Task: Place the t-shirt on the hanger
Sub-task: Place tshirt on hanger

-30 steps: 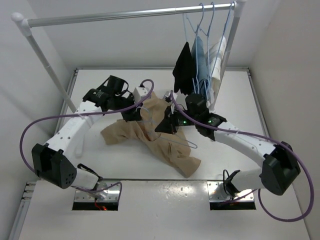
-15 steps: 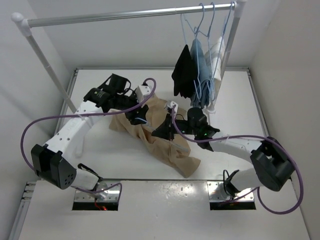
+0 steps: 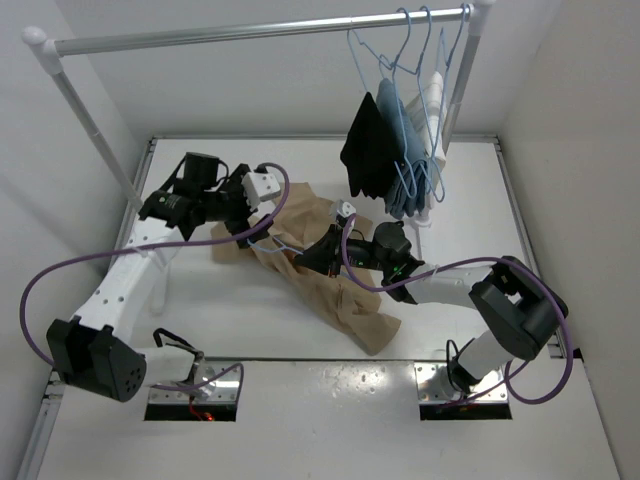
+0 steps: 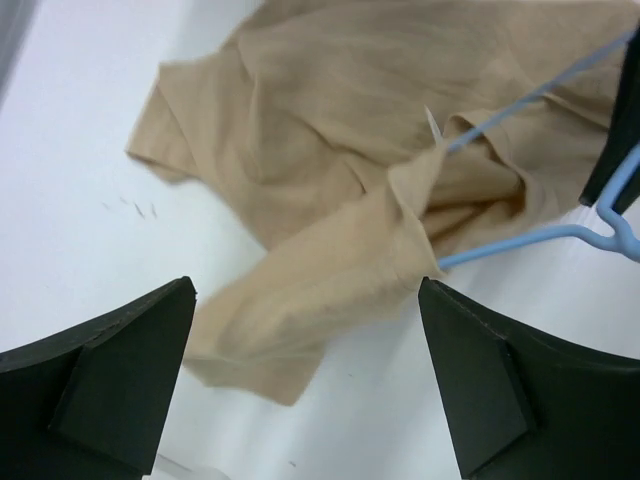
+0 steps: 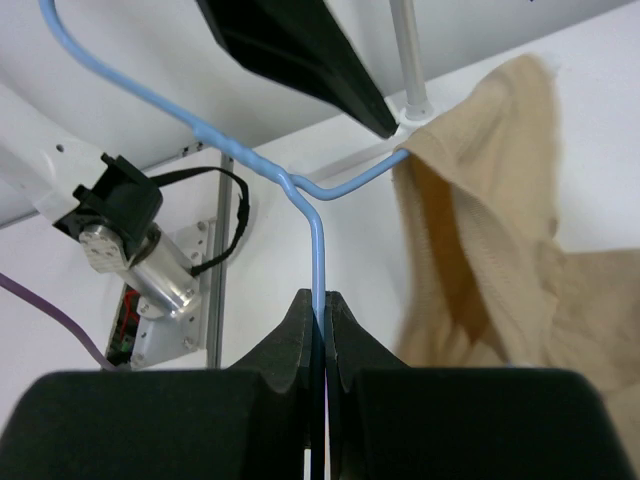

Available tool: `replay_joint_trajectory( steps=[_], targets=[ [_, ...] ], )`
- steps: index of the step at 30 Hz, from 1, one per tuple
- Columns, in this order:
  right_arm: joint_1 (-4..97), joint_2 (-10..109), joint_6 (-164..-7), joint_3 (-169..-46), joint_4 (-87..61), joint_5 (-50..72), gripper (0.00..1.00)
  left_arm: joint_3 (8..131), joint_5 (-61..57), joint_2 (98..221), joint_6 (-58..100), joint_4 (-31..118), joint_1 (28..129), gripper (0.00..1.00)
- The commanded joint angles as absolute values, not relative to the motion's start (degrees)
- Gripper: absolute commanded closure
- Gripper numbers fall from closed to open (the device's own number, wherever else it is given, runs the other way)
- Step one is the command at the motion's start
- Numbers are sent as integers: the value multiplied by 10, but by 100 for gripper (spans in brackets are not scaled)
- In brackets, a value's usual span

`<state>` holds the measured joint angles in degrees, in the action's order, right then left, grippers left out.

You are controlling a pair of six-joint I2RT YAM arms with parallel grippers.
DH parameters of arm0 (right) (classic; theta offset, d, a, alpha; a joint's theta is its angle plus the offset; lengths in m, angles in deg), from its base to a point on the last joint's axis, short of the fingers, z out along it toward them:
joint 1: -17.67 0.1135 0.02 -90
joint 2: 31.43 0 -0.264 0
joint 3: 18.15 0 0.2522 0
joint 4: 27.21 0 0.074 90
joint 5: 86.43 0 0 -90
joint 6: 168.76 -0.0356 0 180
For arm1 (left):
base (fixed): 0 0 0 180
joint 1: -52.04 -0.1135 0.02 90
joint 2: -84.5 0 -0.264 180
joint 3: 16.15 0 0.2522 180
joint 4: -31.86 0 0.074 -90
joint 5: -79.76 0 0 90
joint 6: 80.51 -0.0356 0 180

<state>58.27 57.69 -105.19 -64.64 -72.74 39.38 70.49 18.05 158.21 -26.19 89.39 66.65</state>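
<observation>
Tabletop point(image 3: 230, 305): left gripper point(image 4: 305, 300) agape over t-shirt point(image 4: 330, 120), right gripper point(image 5: 318, 300) clamped on hanger point(image 5: 316, 250)

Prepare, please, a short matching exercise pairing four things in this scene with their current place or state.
Things:
1. left gripper
2. right gripper
3. t-shirt
4. black garment

States:
A. hanging from the rail
B. shut on the hanger
C. open and empty, above the cloth
D. crumpled on the table

Pairs: 1-C, 2-B, 3-D, 4-A.
</observation>
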Motion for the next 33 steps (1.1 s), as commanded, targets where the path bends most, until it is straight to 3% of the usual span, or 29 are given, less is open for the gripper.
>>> replay_joint_trajectory(
  steps=[1, 9, 18, 25, 33],
  targets=[
    [569, 583, -1030, -645, -674, 400, 100, 689, 244, 1508, -392, 846, 614, 0],
    [569, 572, -1030, -640, -667, 405, 100, 678, 317, 1508, -439, 857, 594, 0],
    [574, 572, -1025, -665, -629, 437, 100, 656, 162, 1550, -358, 801, 645, 0],
    [574, 567, -1006, -700, -579, 463, 100, 656, 162, 1555, -316, 752, 660, 0],
    [579, 567, -1006, -710, -572, 463, 100, 662, 24, 1609, -280, 732, 694, 0]
  ],
)
